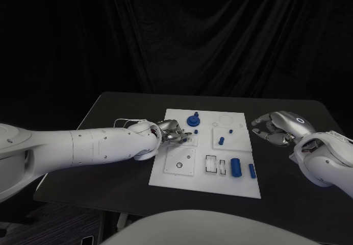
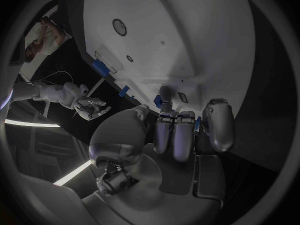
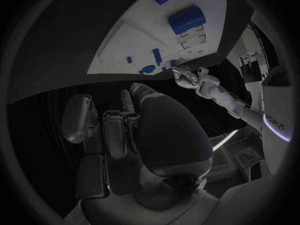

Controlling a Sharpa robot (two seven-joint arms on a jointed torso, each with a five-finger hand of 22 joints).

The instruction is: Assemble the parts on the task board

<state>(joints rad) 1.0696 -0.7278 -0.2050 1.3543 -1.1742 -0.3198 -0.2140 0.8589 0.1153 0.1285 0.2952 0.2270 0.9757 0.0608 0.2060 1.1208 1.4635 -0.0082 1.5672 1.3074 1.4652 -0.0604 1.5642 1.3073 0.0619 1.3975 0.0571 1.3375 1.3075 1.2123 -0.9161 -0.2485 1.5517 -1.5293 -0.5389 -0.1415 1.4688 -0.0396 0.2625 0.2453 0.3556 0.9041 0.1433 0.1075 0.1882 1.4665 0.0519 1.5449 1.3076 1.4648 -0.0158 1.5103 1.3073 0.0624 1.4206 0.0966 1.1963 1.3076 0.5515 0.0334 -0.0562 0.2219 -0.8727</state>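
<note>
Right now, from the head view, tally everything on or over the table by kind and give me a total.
Blue parts on the board: 6 (knobbed piece, small peg, two small stubs, thick cylinder, slim rod)
White task board: 1
Silver hands: 2 (left hand, right hand)
Total: 9

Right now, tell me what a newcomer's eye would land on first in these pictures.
The white task board stands out in the middle of the black table, dotted with small blue parts such as a thick blue cylinder near its right edge. The left hand sits over the board's left side, near a blue peg; the right hand hangs off the board's right edge.
</note>
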